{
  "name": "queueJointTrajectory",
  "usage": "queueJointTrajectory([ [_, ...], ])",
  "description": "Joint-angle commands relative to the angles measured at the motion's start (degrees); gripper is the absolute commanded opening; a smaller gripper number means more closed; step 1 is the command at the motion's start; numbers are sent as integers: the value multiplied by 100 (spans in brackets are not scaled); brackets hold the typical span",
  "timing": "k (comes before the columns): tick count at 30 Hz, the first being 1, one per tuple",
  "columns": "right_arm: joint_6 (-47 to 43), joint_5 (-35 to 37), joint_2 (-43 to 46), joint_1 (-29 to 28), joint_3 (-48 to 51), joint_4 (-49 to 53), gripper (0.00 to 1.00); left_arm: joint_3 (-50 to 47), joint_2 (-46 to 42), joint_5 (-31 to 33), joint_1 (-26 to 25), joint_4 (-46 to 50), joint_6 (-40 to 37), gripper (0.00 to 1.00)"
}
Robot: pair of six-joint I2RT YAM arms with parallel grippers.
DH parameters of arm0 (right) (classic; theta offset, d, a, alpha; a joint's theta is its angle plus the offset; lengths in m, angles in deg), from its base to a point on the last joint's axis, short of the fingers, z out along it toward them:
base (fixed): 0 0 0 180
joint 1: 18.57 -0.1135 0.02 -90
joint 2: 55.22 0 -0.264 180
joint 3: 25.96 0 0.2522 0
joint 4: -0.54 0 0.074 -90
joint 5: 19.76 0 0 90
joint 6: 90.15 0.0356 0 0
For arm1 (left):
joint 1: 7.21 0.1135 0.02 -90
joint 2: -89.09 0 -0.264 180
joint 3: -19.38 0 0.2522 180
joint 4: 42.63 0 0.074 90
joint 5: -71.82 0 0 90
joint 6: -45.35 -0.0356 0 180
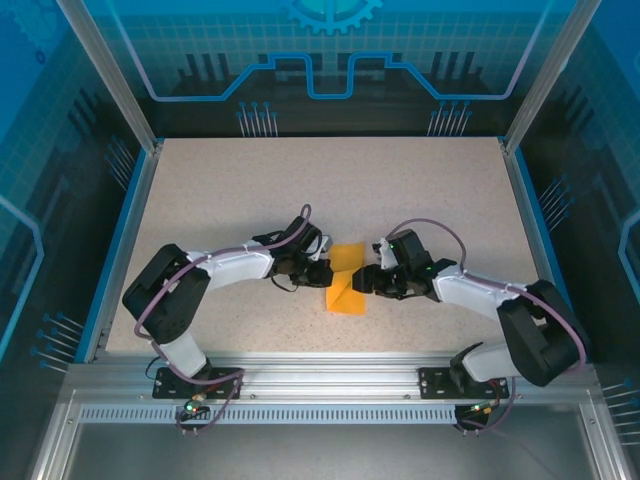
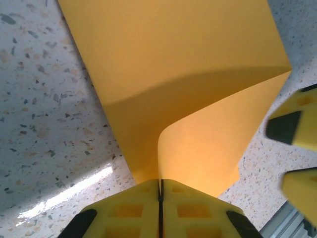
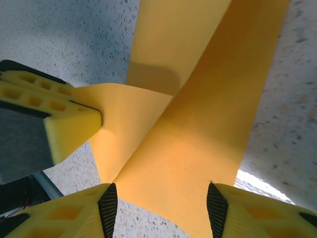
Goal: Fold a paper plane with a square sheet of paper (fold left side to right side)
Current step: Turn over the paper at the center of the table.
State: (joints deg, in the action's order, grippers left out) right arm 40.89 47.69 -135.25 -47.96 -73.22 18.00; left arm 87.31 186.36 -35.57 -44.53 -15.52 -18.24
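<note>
You see the sheet of paper (image 1: pixel 346 295) in the middle of the table (image 1: pixel 230 190), between the 2 arms. In the top view its long axis runs from the near side to the far side, a little slanted, and the near end is the wider one.

Both arms reach low toward the centre with bent elbows, and their wrists face each other across the sheet.

The left gripper (image 2: pixel 161 196) is fully closed and pinches 1 edge of the sheet, which rises from the table and curls over in a soft bend (no sharp crease there). The right gripper (image 3: pixel 161 203) stands open, with its 2 fingers (image 3: pixel 94 213) apart and the flat part of the sheet between them; you cannot tell whether they touch it.

The paper is thin, smooth, plain orange. The fingers are yellow plastic with square holes. The table top is pale speckled stone.
</note>
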Motion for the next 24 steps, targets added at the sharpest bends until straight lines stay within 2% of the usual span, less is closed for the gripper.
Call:
queueJointTrajectory([
  [1,257,-218,-322,-108,-251,-537,53,-82,-90,69,19,20,-154,10],
  [7,483,-366,-912,-245,-453,-931,51,-66,-51,34,14,2,-145,12],
  [10,591,-399,-1129,-283,-516,-1081,42,-73,-55,29,16,-15,-123,16],
  [17,549,-445,-1116,-279,-524,-1328,9,-167,-481,165,50,-46,24,46],
  [19,351,-420,-991,-236,-573,-1187,5,-228,-713,229,92,-61,122,55],
  [24,-79,-557,-542,72,-603,-1076,3,-374,-1454,445,268,25,333,81],
])
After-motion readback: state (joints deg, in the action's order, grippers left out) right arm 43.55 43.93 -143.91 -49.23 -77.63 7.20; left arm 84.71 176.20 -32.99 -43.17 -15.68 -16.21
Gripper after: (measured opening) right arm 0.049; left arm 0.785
